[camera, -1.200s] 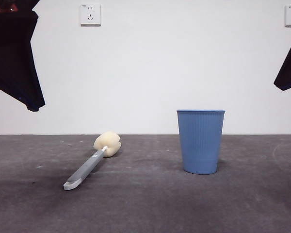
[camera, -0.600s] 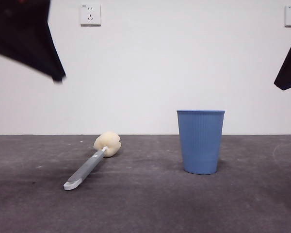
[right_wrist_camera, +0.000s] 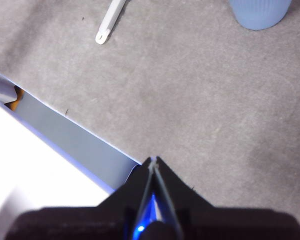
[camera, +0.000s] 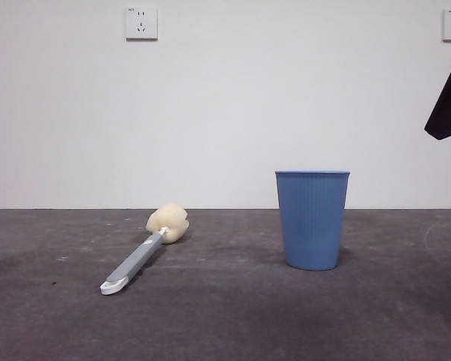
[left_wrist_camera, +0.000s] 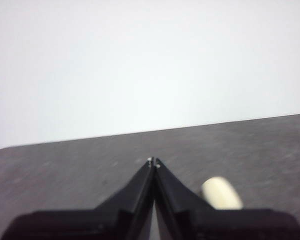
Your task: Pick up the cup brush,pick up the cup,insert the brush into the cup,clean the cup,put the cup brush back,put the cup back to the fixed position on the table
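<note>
The cup brush (camera: 139, 254) lies flat on the table (camera: 225, 316) at the left, its cream sponge head (camera: 167, 222) toward the back and its white looped tip toward the front. The blue ribbed cup (camera: 312, 219) stands upright to its right, apart from it. My left gripper (left_wrist_camera: 153, 161) is shut and empty, high above the table; its wrist view shows the sponge head (left_wrist_camera: 221, 193). My right gripper (right_wrist_camera: 153, 160) is shut and empty, raised over the table's front; its wrist view shows the brush's tip (right_wrist_camera: 109, 22) and the cup's base (right_wrist_camera: 260, 12).
A white wall with two sockets (camera: 140, 22) stands behind the table. A black arm tip (camera: 449, 105) hangs at the right edge of the front view. The table's front edge (right_wrist_camera: 75, 137) shows in the right wrist view.
The dark arm at the upper left of the front view has risen and gone out of view. The brush and cup have not moved.
</note>
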